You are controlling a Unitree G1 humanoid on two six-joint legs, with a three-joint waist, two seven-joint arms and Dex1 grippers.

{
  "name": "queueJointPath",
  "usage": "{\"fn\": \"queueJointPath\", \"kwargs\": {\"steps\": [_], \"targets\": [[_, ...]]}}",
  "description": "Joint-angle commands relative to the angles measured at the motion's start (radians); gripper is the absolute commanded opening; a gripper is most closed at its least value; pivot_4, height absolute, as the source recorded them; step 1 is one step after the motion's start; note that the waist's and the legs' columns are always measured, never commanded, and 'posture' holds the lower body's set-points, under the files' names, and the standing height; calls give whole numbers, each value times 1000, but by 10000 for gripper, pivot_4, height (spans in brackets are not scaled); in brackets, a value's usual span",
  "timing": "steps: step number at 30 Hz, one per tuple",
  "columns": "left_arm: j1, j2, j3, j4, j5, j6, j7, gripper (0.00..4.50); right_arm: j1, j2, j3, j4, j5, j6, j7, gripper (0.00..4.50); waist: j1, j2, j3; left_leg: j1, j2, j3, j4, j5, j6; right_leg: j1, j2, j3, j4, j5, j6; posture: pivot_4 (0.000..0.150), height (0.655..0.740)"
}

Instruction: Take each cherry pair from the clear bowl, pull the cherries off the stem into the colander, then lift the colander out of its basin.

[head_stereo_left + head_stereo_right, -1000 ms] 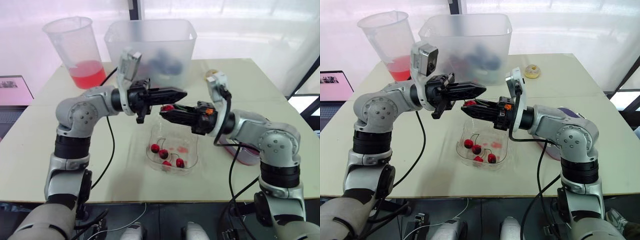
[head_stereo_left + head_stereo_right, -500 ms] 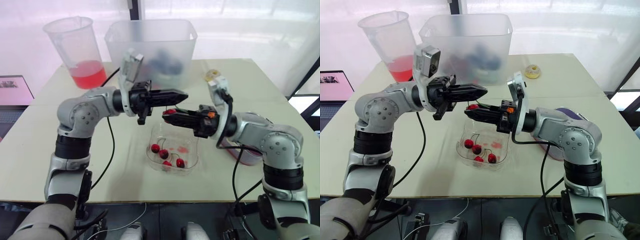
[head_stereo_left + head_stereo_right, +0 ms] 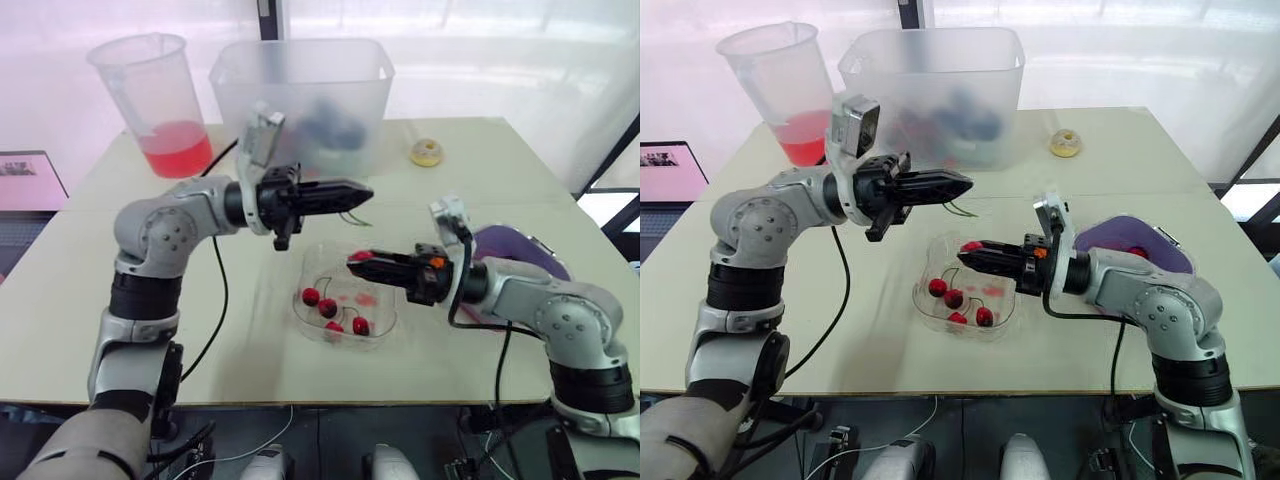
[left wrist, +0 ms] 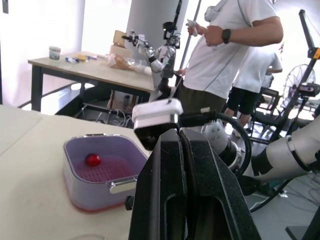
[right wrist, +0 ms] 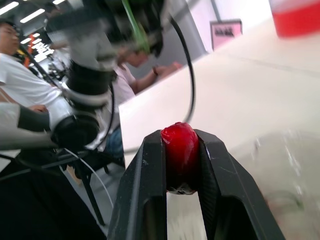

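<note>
Now we have the right pincer [image 3: 356, 262] pinching one red cherry [image 5: 180, 150] across its middle, over the clear bowl [image 3: 385, 322], where several more cherries [image 3: 327, 308] lie on their stems. The left pincer [image 3: 365, 187] is pressed together on a thin green stem [image 3: 962, 210], held higher and apart from the fruit. The purple colander [image 4: 112, 169] sits in its basin on the table [image 3: 80, 290] to our right, with a single fruit [image 4: 92, 160] in it. We judge the cherry light, soft and smooth-skinned: squeezed harder it would bruise or squirt out, so a gentle hold on its widest part suits. The colander looks light and stiff; we would take it by its rim.
</note>
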Motion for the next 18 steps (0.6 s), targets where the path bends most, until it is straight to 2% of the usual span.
{"fn": "queueJointPath", "kwargs": {"steps": [1, 6, 10, 12, 14, 16, 18], "targets": [[-26, -1, 23, -14, -13, -21, -3, 0, 9, -31, -24, -36, 20, -3, 27, 3289, 0, 0, 0, 0, 0, 0, 0, 0, 0, 0, 0, 0, 0, 0, 0, 1500, 7400], [-26, -1, 24, -18, -15, -21, -1, 0, 29, -117, -73, -28, 1, -14, 53, 3289, 2, 0, 0, 0, 0, 0, 0, 0, 0, 0, 0, 0, 0, 0, 0, 1500, 7400], [-17, 7, 29, -24, -18, -20, 3, 0, 41, -283, -157, 17, -75, -36, 85, 3289, 7, 0, 0, 0, -1, 1, 0, 0, 0, 1, 0, 0, -1, 0, 0, 1500, 7400], [-11, 10, 31, -26, -18, -20, 6, 0, 48, -393, -166, 63, -176, -63, 88, 3289, 7, 0, 0, 0, -1, 2, 0, 0, 0, 1, 0, -1, -1, 0, 0, 1500, 7400], [0, 16, 37, -28, -20, -21, 12, 0, 89, -555, -100, 117, -365, -110, 72, 3289, 5, 0, 0, 0, -1, 3, 0, 0, 0, 2, 0, -1, -1, 0, 0, 1500, 7400], [8, 19, 40, -30, -20, -23, 18, 0, 103, -622, -35, 148, -480, -148, 47, 3289, 3, 0, 0, 0, -1, 3, 0, 0, 0, 1, 0, 0, -1, 0, 0, 1500, 7400], [14, 19, 42, -32, -20, -25, 27, 0, 98, -628, 15, 175, -549, -172, 26, 3289, -3, 0, 0, 0, -1, 4, 0, 0, 0, 1, 1, 0, -1, 0, 0, 1500, 7400]]}}
